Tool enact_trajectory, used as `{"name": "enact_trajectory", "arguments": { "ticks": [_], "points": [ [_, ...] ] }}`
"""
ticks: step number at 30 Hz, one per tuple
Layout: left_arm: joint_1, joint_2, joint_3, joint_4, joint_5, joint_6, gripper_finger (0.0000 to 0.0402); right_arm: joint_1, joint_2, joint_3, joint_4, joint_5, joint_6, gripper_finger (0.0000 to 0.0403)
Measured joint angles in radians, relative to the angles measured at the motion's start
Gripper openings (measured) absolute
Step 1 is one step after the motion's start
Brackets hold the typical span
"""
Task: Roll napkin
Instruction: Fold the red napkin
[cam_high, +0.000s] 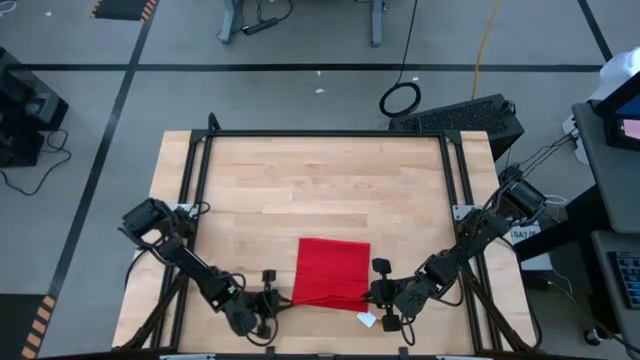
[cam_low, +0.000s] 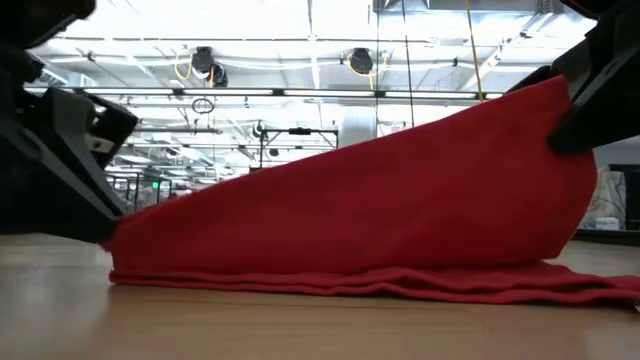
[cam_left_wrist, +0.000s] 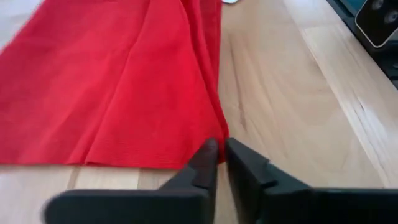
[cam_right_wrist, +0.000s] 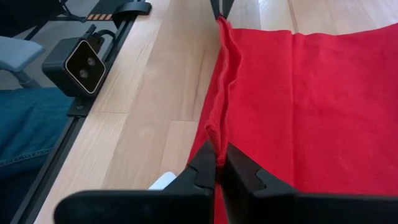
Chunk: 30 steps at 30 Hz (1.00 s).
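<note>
Bright and even from above, with no hard shadows on the wooden surface (cam_high: 320, 190). In the low view, strong backlight from the ceiling lamps (cam_low: 205, 62), nearly white there, so both tools only dark shapes at the edges. Soft, out of focus on the near boards in that view; sharper on the napkin (cam_low: 400, 200). Slightly blurred in both wrist views, mostly close to the dark fingers (cam_left_wrist: 205, 165). Faint shine along the wood grain. Saturated red, few visible folds.
</note>
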Motion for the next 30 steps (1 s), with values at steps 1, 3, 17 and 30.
{"name": "enact_trajectory", "arguments": {
  "ticks": [1,3,17,30],
  "points": [
    [0.003,0.0,0.0,-0.001,0.013,-0.005,0.002,0.0,0.0,0.0,0.0,0.0,0.0,0.0004],
    [0.009,0.0,0.0,-0.009,0.018,-0.022,0.0011,0.0,0.0,0.0,0.0,0.0,0.0,0.0004],
    [0.01,0.0,0.0,-0.015,0.097,-0.026,0.0163,0.0,0.0,0.0,0.0,0.0,0.0,0.0004],
    [0.022,0.0,0.011,-0.049,0.0,0.034,0.009,-0.001,0.0,0.0,0.0,0.0,0.016,0.0004]
  ]
}}
